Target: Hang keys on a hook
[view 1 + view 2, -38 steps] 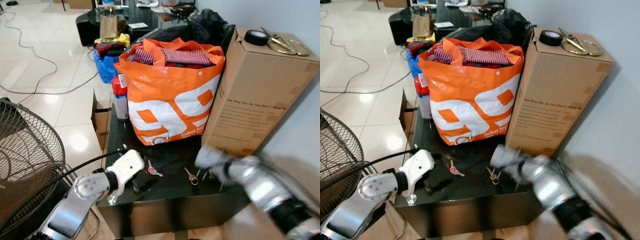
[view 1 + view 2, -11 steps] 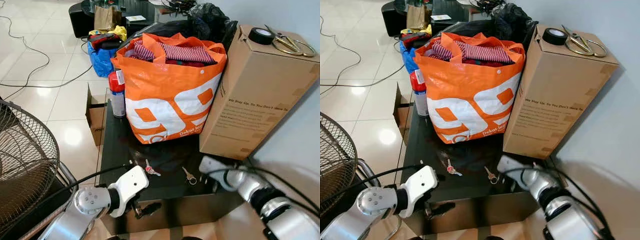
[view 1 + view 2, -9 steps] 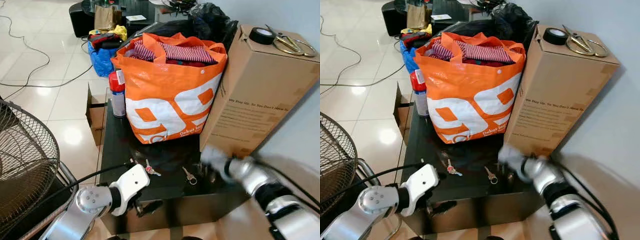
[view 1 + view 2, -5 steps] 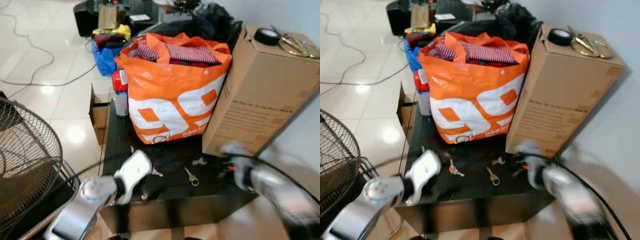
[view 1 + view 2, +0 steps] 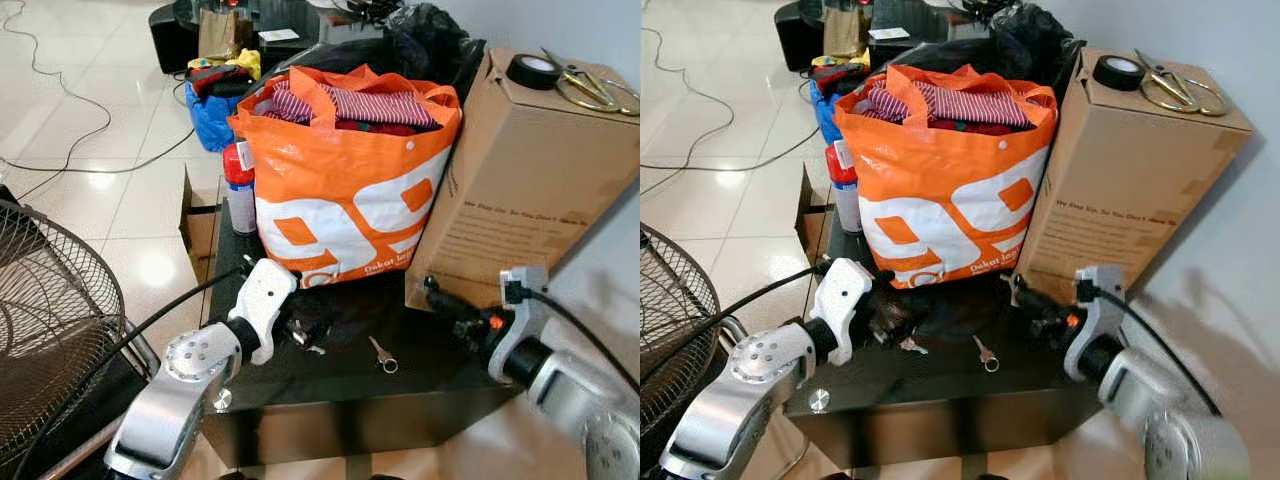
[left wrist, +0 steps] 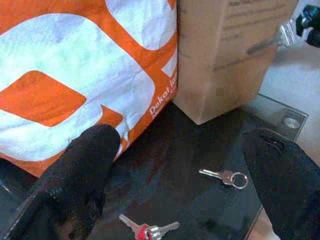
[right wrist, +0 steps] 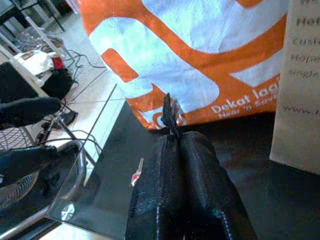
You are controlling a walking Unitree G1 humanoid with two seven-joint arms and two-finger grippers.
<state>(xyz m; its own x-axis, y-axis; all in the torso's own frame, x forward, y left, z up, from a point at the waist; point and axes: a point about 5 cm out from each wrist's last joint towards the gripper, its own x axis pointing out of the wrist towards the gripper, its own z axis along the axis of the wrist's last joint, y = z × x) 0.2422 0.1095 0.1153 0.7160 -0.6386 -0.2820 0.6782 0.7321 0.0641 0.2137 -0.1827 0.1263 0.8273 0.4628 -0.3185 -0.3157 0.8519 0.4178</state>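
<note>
Silver key point(image 6: 270, 42) just came off desk point(image 5: 330, 385), right hand point(image 7: 177, 137) clamped on it; left hand point(image 6: 177, 137) spread apart; hook prob. next.

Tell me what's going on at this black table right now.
The robot is working on keys lying on the black table in front of an orange shopping bag and a cardboard box. Its left gripper hangs open over a red-tagged key, with a silver key on a ring lying further right. Its right gripper is shut on something small and dark that looks like a key, held up near the box.
</note>
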